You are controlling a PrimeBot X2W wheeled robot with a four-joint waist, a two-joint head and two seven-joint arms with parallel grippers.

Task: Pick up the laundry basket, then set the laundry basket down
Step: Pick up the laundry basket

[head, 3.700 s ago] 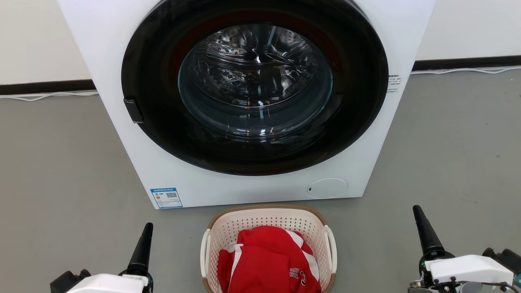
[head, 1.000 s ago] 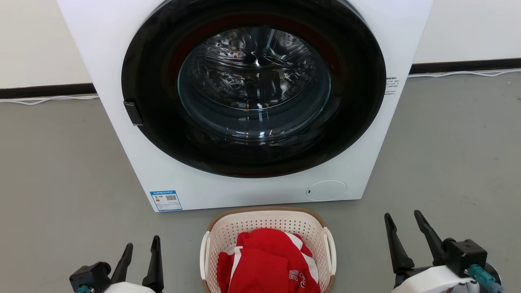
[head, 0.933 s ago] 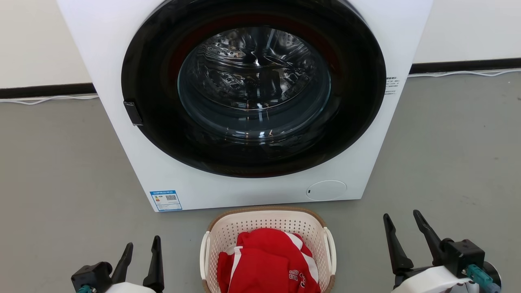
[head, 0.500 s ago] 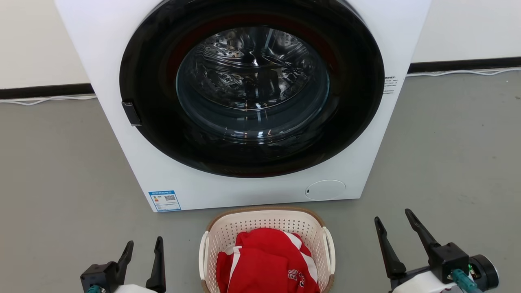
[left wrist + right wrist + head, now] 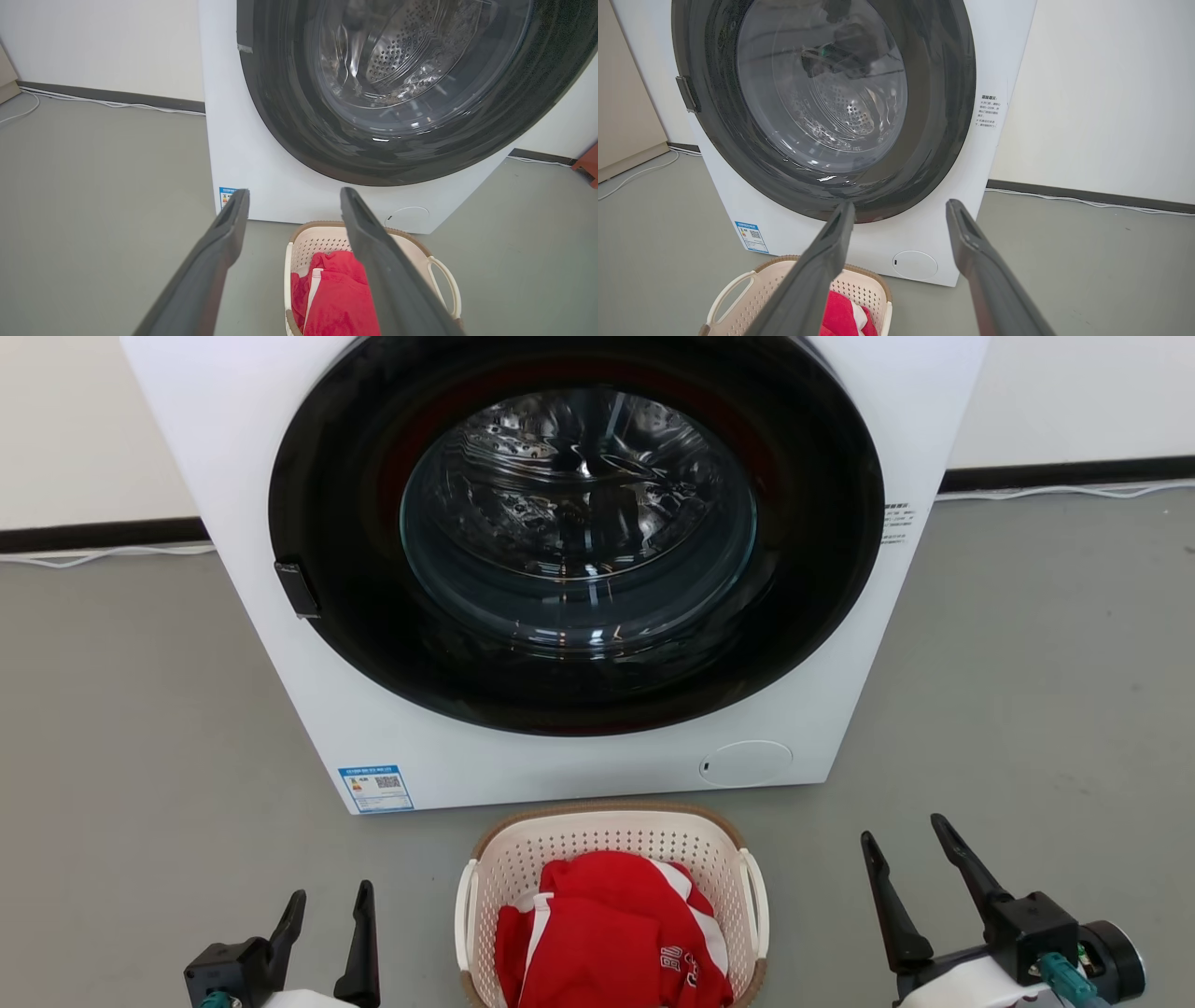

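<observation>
Facing: washer (image 5: 523, 770), white front-loader, round dark door (image 5: 579, 523) shut, steel drum visible through the glass.
Basket (image 5: 597, 835): upright on the grey floor (image 5: 140, 709), just in front of the washer's base, low centre in head view; near end cut off by the frame. Cream perforated walls, brown rim.
Handles: 2 white loops, left handle (image 5: 464, 915) and right handle (image 5: 758, 915), 1 on each side wall; neither gripper touches them.
Contents: red garment (image 5: 607, 933) with white stripes, bunched up, covering most of the inside; white lettering on it too small to read.
Left gripper (image 5: 330, 893): low left in head view, beside the basket and apart from it. Jaws apart, holding nothing. Left wrist view: fingers point toward the washer's base, right finger overlaps the basket's far end.
Right gripper (image 5: 902, 829): low right in head view, beside the basket on the other side, also apart from it. Jaws apart, holding nothing. Right wrist view: basket sits lower left, partly behind the left finger.
Washer extras: blue label (image 5: 376, 788) at bottom left of the front, round flap (image 5: 745, 763) at bottom right, small text sticker (image 5: 894, 525) right of the door.
Background: pale wall, dark baseboard (image 5: 93, 534), white cable (image 5: 93, 555) running along its foot.
</observation>
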